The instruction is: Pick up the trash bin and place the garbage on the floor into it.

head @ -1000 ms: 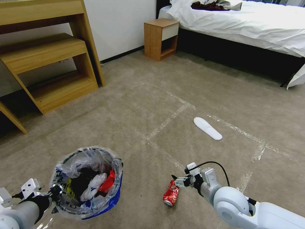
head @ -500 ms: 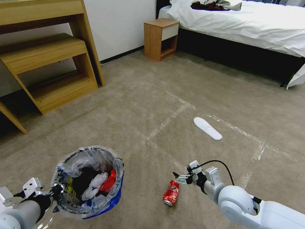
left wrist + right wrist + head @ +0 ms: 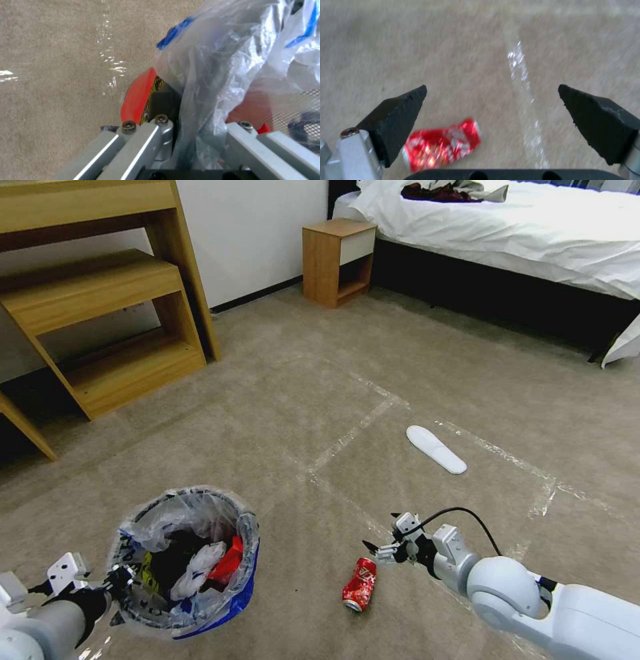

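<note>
Around me is a bedroom: a white wall [image 3: 253, 233] with a dark skirting strip, and beige carpet [image 3: 280, 380] crossed by shiny clear tape strips [image 3: 353, 430]. To my left stands a light wooden shelf unit [image 3: 100, 307] against the wall. Ahead sits a small wooden nightstand [image 3: 338, 260], just beside a bed [image 3: 533, 233] with rumpled white bedding over a dark base.

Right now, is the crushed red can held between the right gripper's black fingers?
No: the crushed red can lies on the beige carpet, and the right gripper is open above it.
</note>
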`<state>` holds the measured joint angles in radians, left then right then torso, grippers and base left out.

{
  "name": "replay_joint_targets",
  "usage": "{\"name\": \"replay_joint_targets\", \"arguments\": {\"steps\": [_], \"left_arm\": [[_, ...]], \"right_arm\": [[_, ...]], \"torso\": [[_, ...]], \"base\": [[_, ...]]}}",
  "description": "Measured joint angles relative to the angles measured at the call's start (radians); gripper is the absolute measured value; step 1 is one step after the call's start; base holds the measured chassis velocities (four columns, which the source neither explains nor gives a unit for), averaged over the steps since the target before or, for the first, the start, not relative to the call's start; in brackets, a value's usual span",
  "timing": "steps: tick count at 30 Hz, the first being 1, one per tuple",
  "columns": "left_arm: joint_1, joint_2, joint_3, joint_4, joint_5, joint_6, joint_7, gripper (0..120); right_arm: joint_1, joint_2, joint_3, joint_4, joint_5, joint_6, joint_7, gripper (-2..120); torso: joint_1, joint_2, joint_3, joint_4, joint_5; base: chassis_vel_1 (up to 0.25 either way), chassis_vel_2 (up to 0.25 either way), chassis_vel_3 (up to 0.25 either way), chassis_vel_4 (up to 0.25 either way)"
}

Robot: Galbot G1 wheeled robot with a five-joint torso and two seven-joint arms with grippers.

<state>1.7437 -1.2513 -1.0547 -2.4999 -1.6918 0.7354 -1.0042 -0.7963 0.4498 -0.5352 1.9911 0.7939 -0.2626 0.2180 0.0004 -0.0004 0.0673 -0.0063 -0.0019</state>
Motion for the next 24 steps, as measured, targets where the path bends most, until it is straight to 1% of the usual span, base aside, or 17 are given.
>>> {"name": "replay_joint_targets", "arguments": {"steps": [2,3,4,6,12,14,15,17,18,21,22,23,24], "left_arm": [[-0.003,-0.003,0.004,0.0,0.005,0.0,0.001,0],[-0.004,-0.003,0.006,0.0,0.006,0.0,0.002,0],[-0.004,-0.003,0.006,0.0,0.006,0.0,0.002,0],[-0.006,-0.003,0.007,0.0,0.008,0.0,0.002,0],[-0.008,-0.001,0.01,0.0,0.01,0.0,0.002,0],[-0.008,-0.003,0.013,0.0,0.013,0.0,0.003,0],[-0.008,-0.003,0.013,0.0,0.013,0.0,0.003,0],[-0.009,-0.004,0.015,0.0,0.016,0.0,0.004,0],[-0.009,-0.004,0.015,0.0,0.016,0.0,0.004,0],[-0.009,-0.004,0.016,0.0,0.017,0.0,0.005,0],[-0.009,-0.004,0.016,0.0,0.017,0.0,0.005,0],[-0.01,-0.004,0.017,0.0,0.018,0.0,0.005,0],[-0.01,-0.004,0.017,0.0,0.018,0.0,0.005,0]], "right_arm": [[0.014,0.006,-0.039,0.005,0.049,-0.026,0.046,100],[0.025,0.015,-0.059,0.019,0.101,-0.054,0.095,100],[0.025,0.015,-0.059,0.019,0.101,-0.054,0.095,100],[0.038,0.034,-0.077,0.041,0.186,-0.114,0.18,100],[0.073,0.043,-0.101,0.034,0.211,-0.151,0.216,100],[0.081,0.049,-0.127,0.048,0.284,-0.172,0.293,100],[0.081,0.049,-0.127,0.048,0.284,-0.172,0.293,100],[0.068,0.057,-0.136,0.055,0.32,-0.194,0.351,100],[0.068,0.057,-0.136,0.055,0.32,-0.194,0.351,100],[0.054,0.091,-0.144,0.068,0.439,-0.234,0.498,100],[0.054,0.091,-0.144,0.068,0.439,-0.234,0.498,100],[0.05,0.11,-0.145,0.067,0.471,-0.238,0.542,100],[0.05,0.11,-0.145,0.067,0.471,-0.238,0.542,100]], "torso": [[0.0,0.0,0.0,-0.0001,-0.0001],[0.0,0.0,0.0,-0.0002,0.0001],[0.0,0.0,0.0,-0.0002,0.0001],[0.0,0.0,0.0,0.0,0.0],[0.0,0.0,0.0,0.0001,-0.0001],[0.0,0.0,0.0,0.0,-0.0001],[0.0,0.0,0.0,0.0,-0.0001],[0.0,0.0,0.0,-0.0001,-0.0002],[0.0,0.0,0.0,-0.0001,-0.0002],[0.0,0.0,0.0,-0.0002,-0.0001],[0.0,0.0,0.0,-0.0002,-0.0001],[0.0,0.0,0.0,-0.0001,-0.0001],[0.0,0.0,0.0,-0.0001,-0.0001]], "base": [[0.0,0.0,0.0,0.0],[0.0,0.0,0.0,0.0],[0.0,0.0,0.0,0.0],[0.0,0.0,0.0,0.0],[0.0,0.0,0.0,0.0],[0.0,0.0,0.0,0.0],[0.0,0.0,0.0,0.0],[0.0,0.0,0.0,0.0],[0.0,0.0,0.0,0.0],[0.0,0.0,0.0,0.0],[0.0,0.0,0.0,0.0],[0.0,0.0,0.0,0.0],[0.0,0.0,0.0,0.0]]}}
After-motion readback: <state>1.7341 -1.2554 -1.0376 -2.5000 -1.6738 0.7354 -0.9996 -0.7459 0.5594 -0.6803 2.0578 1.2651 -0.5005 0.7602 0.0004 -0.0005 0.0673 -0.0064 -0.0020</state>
